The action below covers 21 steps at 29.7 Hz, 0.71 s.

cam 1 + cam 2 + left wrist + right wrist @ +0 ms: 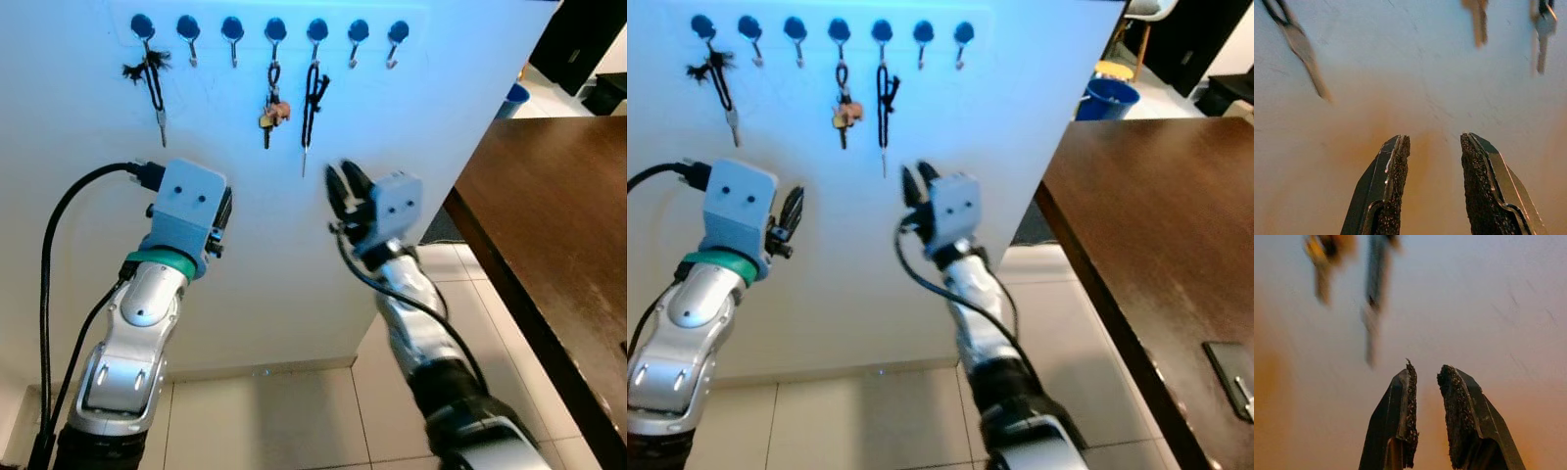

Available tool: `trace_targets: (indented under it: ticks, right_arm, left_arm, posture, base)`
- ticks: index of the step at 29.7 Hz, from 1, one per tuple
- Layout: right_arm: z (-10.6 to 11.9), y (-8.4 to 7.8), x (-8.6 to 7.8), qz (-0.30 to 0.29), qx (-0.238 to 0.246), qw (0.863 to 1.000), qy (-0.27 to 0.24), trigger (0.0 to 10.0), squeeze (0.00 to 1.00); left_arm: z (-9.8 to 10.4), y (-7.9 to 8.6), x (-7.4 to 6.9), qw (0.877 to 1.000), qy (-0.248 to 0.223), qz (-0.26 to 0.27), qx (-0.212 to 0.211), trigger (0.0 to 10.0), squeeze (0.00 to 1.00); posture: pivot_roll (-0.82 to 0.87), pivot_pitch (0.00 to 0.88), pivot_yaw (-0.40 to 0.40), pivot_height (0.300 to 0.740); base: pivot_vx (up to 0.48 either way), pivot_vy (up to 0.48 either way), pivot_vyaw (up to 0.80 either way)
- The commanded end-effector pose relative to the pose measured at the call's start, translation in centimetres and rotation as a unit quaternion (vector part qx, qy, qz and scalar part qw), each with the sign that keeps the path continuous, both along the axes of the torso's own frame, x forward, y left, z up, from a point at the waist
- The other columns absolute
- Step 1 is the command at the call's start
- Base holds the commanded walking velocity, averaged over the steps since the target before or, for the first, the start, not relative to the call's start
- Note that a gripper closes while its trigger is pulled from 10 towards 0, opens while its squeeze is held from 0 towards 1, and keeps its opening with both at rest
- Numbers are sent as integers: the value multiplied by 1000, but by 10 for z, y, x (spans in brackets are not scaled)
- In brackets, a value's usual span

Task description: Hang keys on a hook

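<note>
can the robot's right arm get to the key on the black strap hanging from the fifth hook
Probably yes. The right gripper, fingers open and empty, sits just below and beside the silver key on the black strap on the white wall, with nothing between them.

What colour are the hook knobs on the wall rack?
Dark blue knobs with silver metal hooks below; clearest in the left eye view.

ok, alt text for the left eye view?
Three sets of keys hang from a row of seven hooks on a white wall: the first, fourth and fifth from the left. Below, the left gripper and right gripper are raised, both empty, beside a dark wooden table.
</note>
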State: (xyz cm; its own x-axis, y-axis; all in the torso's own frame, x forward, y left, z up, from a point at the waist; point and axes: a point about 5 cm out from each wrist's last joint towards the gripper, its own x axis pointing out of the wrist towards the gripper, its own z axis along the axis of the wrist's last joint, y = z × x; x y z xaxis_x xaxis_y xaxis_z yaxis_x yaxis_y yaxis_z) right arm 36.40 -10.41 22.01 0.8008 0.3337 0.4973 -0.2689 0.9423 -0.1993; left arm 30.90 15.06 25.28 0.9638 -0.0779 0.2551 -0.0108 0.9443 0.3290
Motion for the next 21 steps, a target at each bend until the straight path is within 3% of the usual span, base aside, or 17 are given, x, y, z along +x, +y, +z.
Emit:
trace_targets:
  ticks: [1, 3, 11, 12, 16, 21]
  right_arm:
    - [1, 3, -1, 6, -5, 1000, -1, 10000, 0]
    - [4, -4, 0, -1, -21, 1000, 3, 10000, 0]
    - [6, -5, -1, 6, -44, 999, 9, 10000, 0]
    - [3, -2, -4, 19, -61, 998, 20, 10000, 0]
    - [1, 1, -6, 26, -61, 997, 25, 10000, 0]
    - [4, 7, -8, 32, -59, 998, 17, 10000, 0]
  left_arm:
    - [-3, -4, -2, 1000, 9, -13, 3, 10000, 0]
    - [0, -6, 0, 1000, -4, -17, 10, 10000, 0]
    - [4, -2, 2, 1000, -21, 13, 14, 10000, 0]
    - [7, 3, -4, 999, -33, 33, -4, 10000, 0]
    - [7, 7, -5, 998, -37, 47, -23, 10000, 0]
    - [7, 11, 4, 996, -40, 69, -50, 10000, 0]
  posture:
    - [108, 174, 52, 740]
    - [100, 167, 43, 740]
    - [92, 158, 29, 740]
    - [100, 151, 18, 740]
    - [100, 148, 11, 740]
    - [96, 137, 10, 740]
  base:
    - [0, 0, 0]
    - [0, 0, 0]
    - [0, 0, 0]
    - [0, 0, 0]
    - [0, 0, 0]
    - [0, 0, 0]
